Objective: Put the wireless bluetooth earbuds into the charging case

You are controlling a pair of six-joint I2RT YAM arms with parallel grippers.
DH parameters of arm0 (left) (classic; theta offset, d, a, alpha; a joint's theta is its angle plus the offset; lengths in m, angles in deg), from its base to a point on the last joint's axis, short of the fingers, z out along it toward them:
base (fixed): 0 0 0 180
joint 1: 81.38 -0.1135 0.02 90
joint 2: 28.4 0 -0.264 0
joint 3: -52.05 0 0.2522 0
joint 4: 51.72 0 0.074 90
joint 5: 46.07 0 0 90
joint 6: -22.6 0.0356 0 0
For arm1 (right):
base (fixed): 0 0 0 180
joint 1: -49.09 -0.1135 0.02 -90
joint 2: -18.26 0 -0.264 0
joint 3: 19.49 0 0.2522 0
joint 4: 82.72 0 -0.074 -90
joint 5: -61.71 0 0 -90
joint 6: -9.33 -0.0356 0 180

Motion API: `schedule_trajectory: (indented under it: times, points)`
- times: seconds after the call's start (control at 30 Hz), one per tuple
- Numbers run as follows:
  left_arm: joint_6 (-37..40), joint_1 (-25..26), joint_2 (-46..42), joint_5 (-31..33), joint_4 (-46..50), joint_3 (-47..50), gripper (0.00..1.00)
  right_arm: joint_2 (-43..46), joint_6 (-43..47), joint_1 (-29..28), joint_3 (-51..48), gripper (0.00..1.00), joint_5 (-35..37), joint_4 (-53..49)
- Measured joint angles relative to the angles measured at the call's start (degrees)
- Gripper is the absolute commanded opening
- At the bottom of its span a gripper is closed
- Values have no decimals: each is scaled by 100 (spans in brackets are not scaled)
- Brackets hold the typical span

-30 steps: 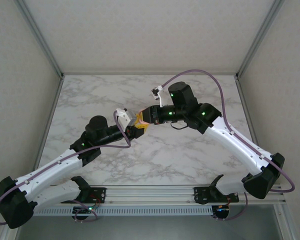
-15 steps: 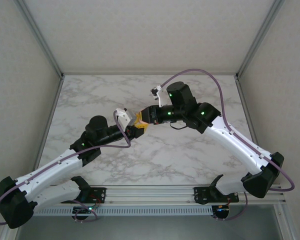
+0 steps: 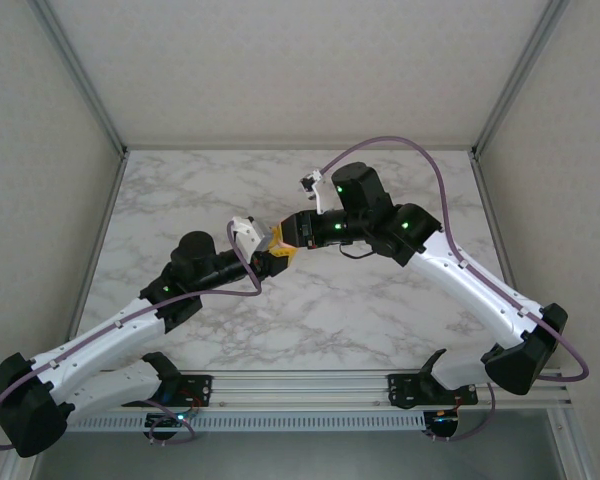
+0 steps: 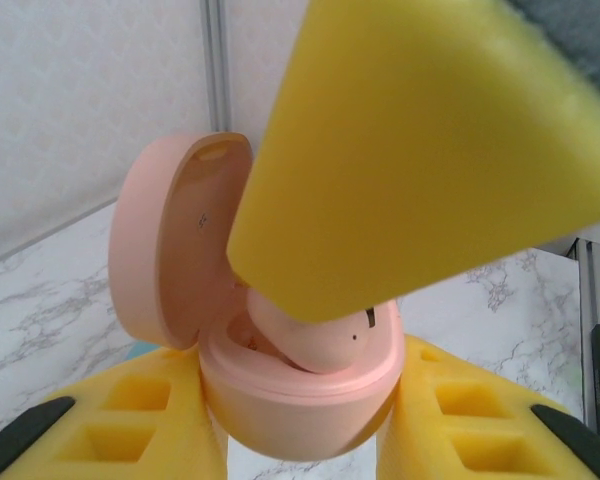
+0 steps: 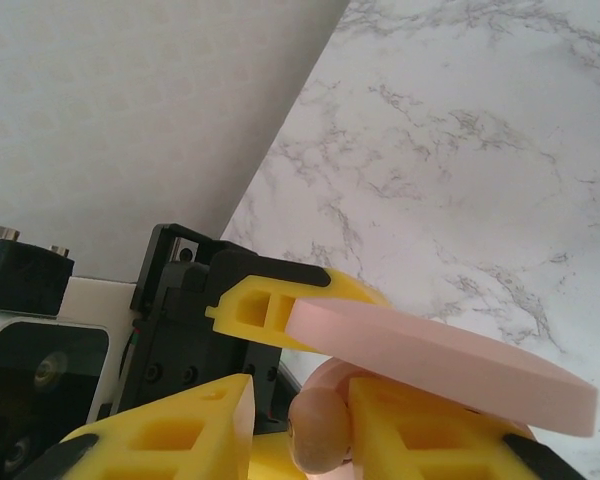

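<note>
Grey-veined white marble table (image 3: 310,320) under even, diffuse light. Pale textured walls (image 3: 280,60) enclose it, joined by grey metal corner posts (image 3: 80,75).

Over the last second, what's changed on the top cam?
Only the right arm moved: its upper joint crept slightly left and away. The right gripper stayed at the salmon-pink case, where a salmon-pink earbud sits in the base. The top view doesn't show whether it let go. The left arm and the left gripper, shut on the case, stayed put.
</note>
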Motion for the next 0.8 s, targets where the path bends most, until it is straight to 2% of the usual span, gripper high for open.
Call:
schedule_trajectory:
  times: [0.53,0.8]
  points:
    - [2,22,-17,0,-11,0,31,15,-2,-9,173,38,190,-247]
    - [7,31,-70,0,-4,0,31,328,42,-9,181,37,354,-247]
